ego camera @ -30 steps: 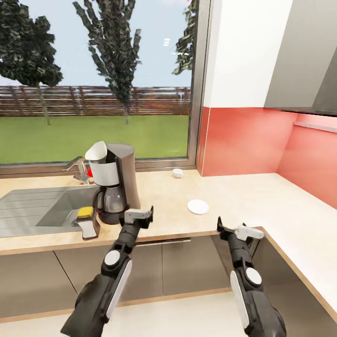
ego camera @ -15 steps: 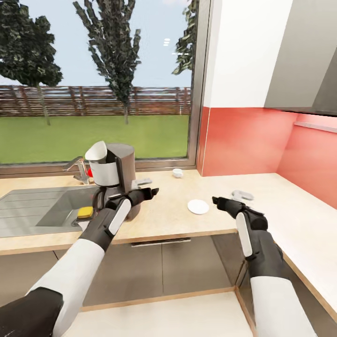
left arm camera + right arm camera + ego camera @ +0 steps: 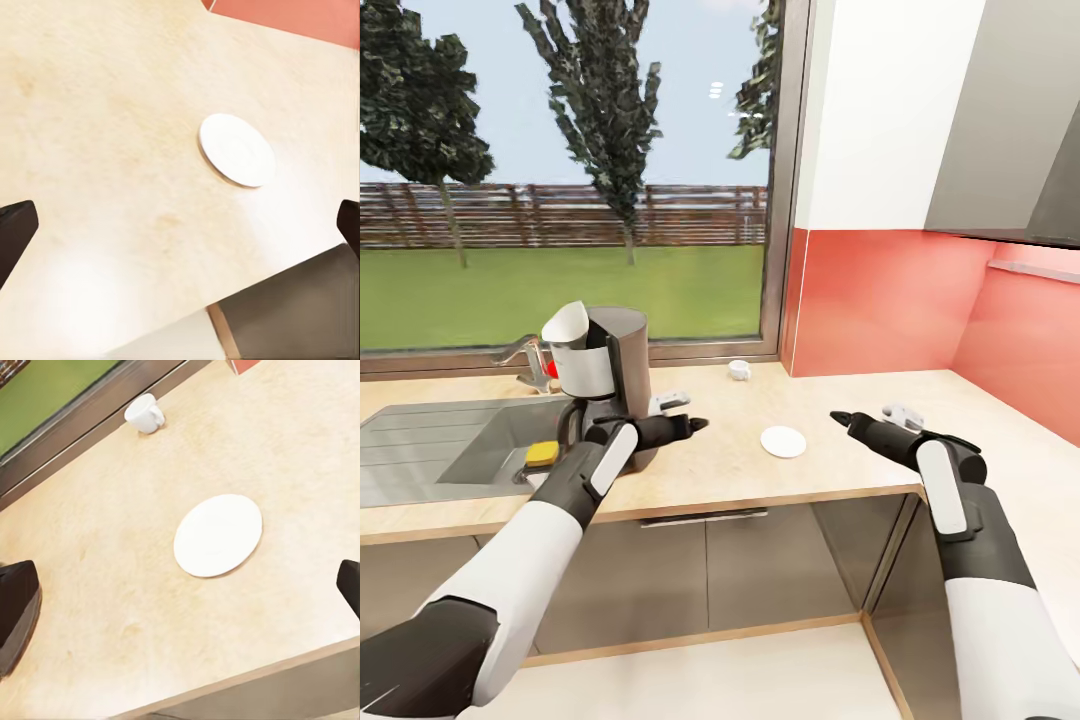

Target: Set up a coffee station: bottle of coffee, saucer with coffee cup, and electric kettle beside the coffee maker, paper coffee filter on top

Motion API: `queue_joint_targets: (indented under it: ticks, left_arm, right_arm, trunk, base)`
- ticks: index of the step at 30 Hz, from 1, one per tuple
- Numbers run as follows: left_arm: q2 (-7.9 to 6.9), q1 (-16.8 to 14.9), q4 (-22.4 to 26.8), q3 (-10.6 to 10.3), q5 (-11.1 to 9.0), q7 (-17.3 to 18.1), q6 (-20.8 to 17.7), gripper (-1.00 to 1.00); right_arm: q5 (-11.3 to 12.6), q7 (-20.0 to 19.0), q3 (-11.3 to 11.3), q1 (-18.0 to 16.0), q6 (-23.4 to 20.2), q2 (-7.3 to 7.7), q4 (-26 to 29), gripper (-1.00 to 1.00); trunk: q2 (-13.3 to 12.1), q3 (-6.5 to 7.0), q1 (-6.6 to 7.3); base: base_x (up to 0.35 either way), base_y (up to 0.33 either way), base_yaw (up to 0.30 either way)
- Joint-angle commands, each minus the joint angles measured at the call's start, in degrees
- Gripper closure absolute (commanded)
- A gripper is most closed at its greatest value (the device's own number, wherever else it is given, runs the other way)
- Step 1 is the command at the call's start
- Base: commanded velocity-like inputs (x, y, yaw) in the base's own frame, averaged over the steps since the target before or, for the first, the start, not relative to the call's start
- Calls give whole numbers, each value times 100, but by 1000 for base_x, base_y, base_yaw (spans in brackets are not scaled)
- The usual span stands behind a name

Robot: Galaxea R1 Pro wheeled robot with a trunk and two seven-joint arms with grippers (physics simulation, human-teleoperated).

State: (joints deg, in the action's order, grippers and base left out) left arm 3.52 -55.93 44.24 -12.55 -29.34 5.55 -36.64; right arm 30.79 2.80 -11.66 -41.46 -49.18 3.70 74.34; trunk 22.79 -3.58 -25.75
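Steel sink [image 3: 450,440], set in the kitchen countertop [image 3: 710,470]: a yellow-capped item [image 3: 541,454] is seen at its near right corner, only partly made out. Coffee maker [image 3: 605,385] stands beside the sink w/ the paper coffee filter [image 3: 565,325] leaning in its white basket. Saucer [image 3: 783,441] lies bare; coffee cup [image 3: 739,369] is set apart by the window sill. Left gripper [image 3: 678,413] and right gripper [image 3: 870,417] are held over the counter, fingers spread wide, nothing gripped or touched. Carafe partly hidden by left arm
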Motion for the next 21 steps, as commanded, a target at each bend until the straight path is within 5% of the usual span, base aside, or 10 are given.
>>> queue_joint_targets:
  ticks: [1, 6, 14, 21]
  left_arm:
    - [-23, 2, 0, 1, 9, 130, -21, -100]
    - [-88, 25, 19, -1, 24, 598, 1, -100]
    - [-90, 262, 63, -10, 31, 693, 55, -100]
    - [-88, 432, 66, -2, 20, 712, 86, -100]
  right_arm:
    - [60, 29, 0, -4, -27, 7, -8, -100]
    - [86, 21, 5, -2, -30, 19, -125, -100]
    - [93, 28, 16, 1, -31, -22, -228, -100]
    - [85, 28, 14, 4, -31, 0, -339, -100]
  trunk:
    - [14, -14, -4]
    - [14, -14, -4]
    - [14, -14, -4]
    - [14, -14, -4]
  base:
    - [0, 0, 0]
    - [0, 0, 0]
    - [0, 0, -7]
    - [233, 0, -270]
